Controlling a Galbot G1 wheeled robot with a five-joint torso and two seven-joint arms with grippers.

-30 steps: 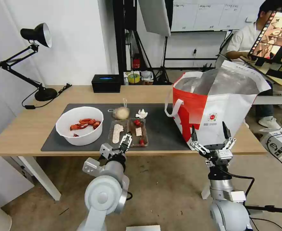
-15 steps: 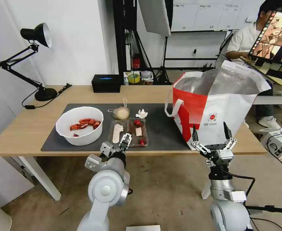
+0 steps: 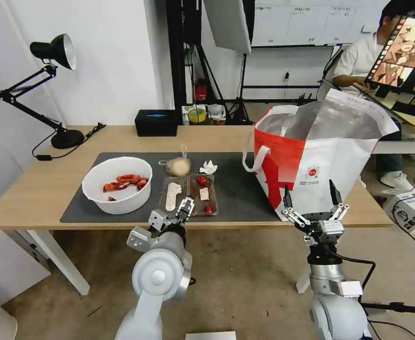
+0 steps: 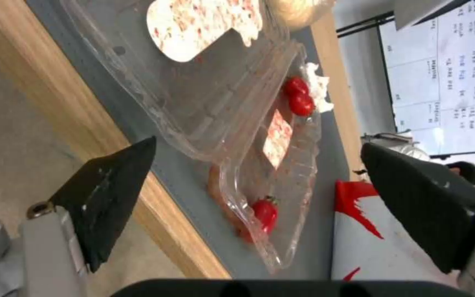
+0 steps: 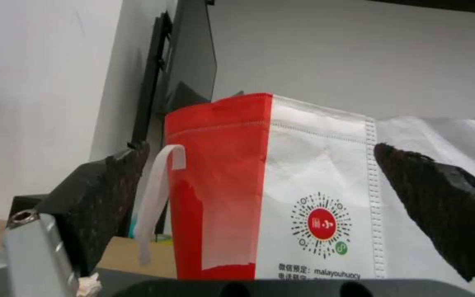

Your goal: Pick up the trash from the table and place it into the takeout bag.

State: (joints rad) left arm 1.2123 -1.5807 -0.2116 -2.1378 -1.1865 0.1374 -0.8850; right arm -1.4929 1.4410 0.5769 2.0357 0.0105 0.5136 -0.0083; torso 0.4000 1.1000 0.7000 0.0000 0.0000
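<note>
Left gripper [image 3: 185, 204] hovers spread wide at the tray's [image 3: 189, 194] near edge; the tray lies mid-mat, bag [image 3: 318, 156] at its 3 o'clock. Right gripper [image 3: 309, 198] waits spread wide before the bag.

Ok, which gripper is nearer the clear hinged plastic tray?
Left gripper, open at the clear hinged plastic tray's near edge. Right gripper waits open before the takeout bag.

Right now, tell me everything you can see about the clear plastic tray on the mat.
The tray is thin clear plastic, hinged and lying open flat on the grey mat, near the table's front edge. One half holds a pale speckled scrap, the other small red pieces and a small card. The bowl stands beside it. The left end effector, open, hovers at its front edge.
</note>
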